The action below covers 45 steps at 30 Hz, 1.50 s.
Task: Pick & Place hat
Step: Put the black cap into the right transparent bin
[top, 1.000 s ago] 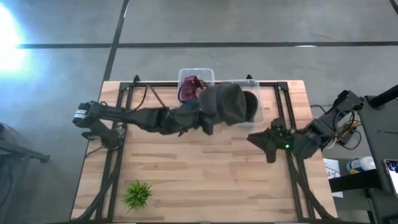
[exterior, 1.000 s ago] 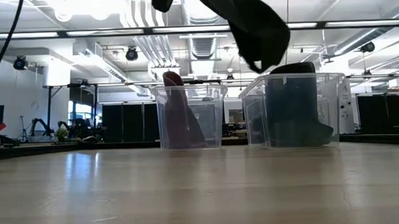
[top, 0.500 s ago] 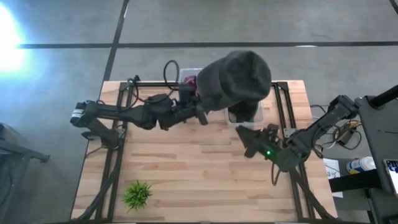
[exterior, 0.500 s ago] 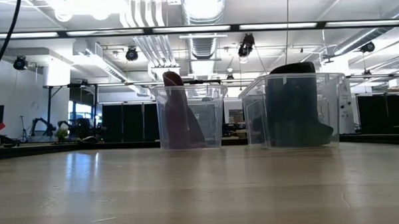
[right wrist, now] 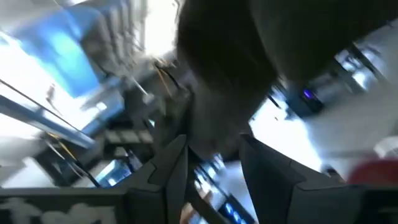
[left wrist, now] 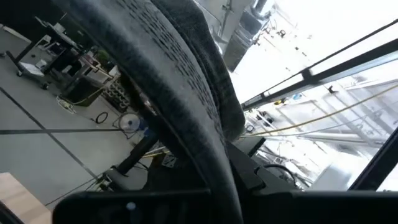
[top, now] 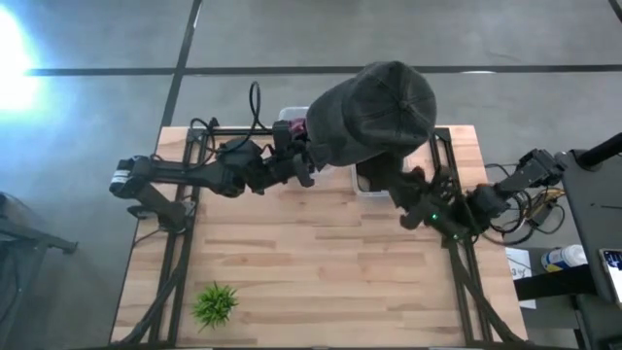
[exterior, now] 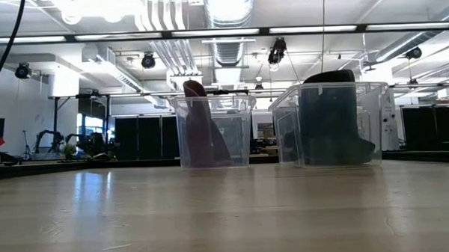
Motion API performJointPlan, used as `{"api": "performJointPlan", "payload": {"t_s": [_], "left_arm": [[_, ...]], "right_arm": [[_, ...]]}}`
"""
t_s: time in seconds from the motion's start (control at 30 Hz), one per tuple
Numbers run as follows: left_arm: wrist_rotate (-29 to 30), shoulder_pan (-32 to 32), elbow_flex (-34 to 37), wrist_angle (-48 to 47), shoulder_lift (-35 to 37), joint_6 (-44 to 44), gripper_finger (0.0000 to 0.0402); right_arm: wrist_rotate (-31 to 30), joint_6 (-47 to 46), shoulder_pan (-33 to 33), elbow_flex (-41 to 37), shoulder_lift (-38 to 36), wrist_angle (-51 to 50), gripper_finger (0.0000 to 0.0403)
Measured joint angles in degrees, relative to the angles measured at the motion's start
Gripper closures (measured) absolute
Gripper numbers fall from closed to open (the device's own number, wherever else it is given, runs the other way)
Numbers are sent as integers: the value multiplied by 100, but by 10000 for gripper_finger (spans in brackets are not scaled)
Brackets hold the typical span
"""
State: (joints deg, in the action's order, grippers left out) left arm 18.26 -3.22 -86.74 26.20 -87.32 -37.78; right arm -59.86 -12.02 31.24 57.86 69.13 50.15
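Note:
A dark grey hat point(top: 374, 102) hangs high above the table's far middle, held up by my left gripper point(top: 311, 163). It crosses the middle of the left wrist view point(left wrist: 186, 87) and is out of the low view. My right gripper point(top: 401, 192) is open, just right of and below the hat, its fingers point(right wrist: 163, 171) pointing up at the dark cloth point(right wrist: 230, 68). I cannot tell whether they touch it. Two clear bins stand at the far edge: one point(exterior: 213, 131) holds a maroon hat point(exterior: 202, 130), the other point(exterior: 333, 124) a dark hat. My left gripper is shut on the grey hat at its left lower edge point(top: 324, 154), coming level from the table's left. The hat itself hides the fingers and the place of contact. The hat is lifted clear of the table and bins, bulging out to the right of the gripper.
A small green plant point(top: 215, 303) stands near the table's front left corner. The black frame rails point(top: 194, 156) run along both sides of the wooden top. The two bins point(top: 292, 117) lie partly under the raised hat.
My left gripper has risen, lifting the hat up out of the low view; the hat has swung from hanging over the right bin to bulging high above it. My right gripper has moved left and toward the far edge, up to the hat.

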Motion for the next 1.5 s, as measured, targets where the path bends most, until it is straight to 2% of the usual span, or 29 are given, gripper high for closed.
{"api": "performJointPlan", "payload": {"t_s": [0.1, 0.3, 0.4, 0.73, 1.1, 1.33, 1.5], "left_arm": [[-153, 57, 0, 132, 14, -121, 392], [-385, 123, 0, 372, 27, -251, 392], [-433, 175, 0, 369, 25, -385, 392], [-746, 309, 0, 404, 25, -428, 392], [-878, 316, 165, 357, 25, -494, 392], [-887, 315, 388, 363, 7, -652, 392], [-910, 323, 391, 374, 7, -590, 392]], "right_arm": [[89, 336, -81, 15, -35, 203, 262], [574, 203, -373, 65, -4, 82, 257], [623, 151, -489, 69, 36, 61, 260], [1193, -878, -1018, 67, 35, -566, 264], [1790, -1033, -1381, 64, 35, -594, 269], [1843, -1115, -1447, 64, 197, -671, 283], [1832, -1160, -1445, 67, 333, -671, 311]]}}
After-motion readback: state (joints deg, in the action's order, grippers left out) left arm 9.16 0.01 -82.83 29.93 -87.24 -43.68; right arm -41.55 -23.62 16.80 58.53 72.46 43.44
